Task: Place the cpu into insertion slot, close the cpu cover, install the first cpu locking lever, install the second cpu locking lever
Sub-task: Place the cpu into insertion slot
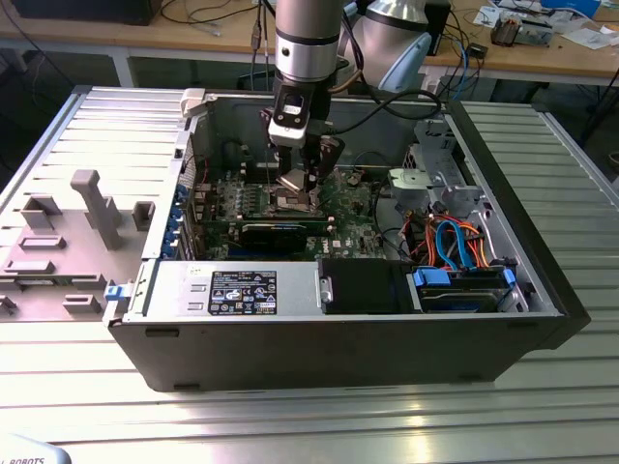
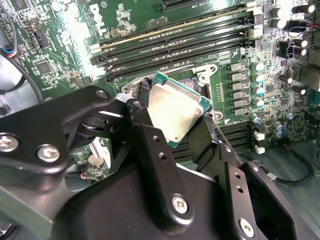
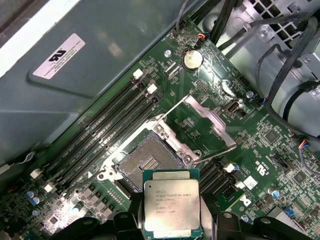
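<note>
- One claw [image 2: 175, 114], its two black fingers [image 2: 150, 150] partly closed on opposite edges of the cpu, with no gap between pad and chip.
- One cpu [image 2: 172, 107], silver-grey top with a green rim, gripped in the claw and held over the motherboard, not seated. In the first wrist view the cpu [image 3: 172, 202] sits just beside the slot's near corner.
- One insertion slot [image 3: 147, 160], a dark square recess in a silvery frame, lying open with its contact field uncovered.
- One cpu cover [image 3: 207, 125], swung back off the slot and lying past it, its square window showing green board through it.
- Four long black memory slots [image 3: 100, 135] run in a row beside the slot.
- One round coin cell [image 3: 191, 60] sits beyond the cover.
- In the exterior view, the claw [image 1: 295, 184] hangs over the middle of the board inside one open computer case [image 1: 338, 358], which lies on a ribbed metal surface [image 1: 290, 416].
- One grey power supply [image 1: 242, 290] sits along the case's near wall.
</note>
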Controlling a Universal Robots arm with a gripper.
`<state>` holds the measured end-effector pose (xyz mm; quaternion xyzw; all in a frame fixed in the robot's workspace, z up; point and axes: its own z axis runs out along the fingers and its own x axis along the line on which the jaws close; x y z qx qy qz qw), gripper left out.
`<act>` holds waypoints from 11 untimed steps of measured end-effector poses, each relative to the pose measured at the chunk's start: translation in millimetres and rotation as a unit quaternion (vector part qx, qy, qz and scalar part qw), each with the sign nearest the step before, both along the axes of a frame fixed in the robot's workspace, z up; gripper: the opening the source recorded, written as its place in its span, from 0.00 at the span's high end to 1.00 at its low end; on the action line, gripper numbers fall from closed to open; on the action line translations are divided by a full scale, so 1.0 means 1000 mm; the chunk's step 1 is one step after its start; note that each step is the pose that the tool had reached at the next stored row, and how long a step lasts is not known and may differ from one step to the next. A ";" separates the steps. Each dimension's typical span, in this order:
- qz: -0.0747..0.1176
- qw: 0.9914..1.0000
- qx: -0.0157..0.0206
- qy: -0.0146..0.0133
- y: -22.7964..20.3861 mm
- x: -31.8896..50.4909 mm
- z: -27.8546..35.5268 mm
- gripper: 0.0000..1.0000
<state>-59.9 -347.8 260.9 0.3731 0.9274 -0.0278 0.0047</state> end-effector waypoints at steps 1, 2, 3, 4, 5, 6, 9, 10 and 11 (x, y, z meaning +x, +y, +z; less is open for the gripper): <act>0.000 1.000 0.000 0.000 0.0000 0.0000 0.0000 0.45; -0.001 1.000 0.000 0.000 0.0000 0.0000 0.0000 0.45; -0.001 1.000 0.000 0.000 0.0000 0.0000 0.0000 0.45; -0.002 1.000 0.000 0.000 0.0000 0.0000 0.0000 0.45; -0.002 1.000 -0.001 0.000 0.0000 0.0000 0.0000 0.45; -0.002 1.000 -0.001 0.000 0.0000 0.0000 0.0000 0.45; -0.004 1.000 -0.001 0.000 0.0000 0.0000 -0.0001 0.45; -0.005 1.000 -0.001 0.000 0.0000 0.0000 -0.0001 0.45; -0.005 1.000 -0.001 0.000 0.0000 0.0000 -0.0001 0.45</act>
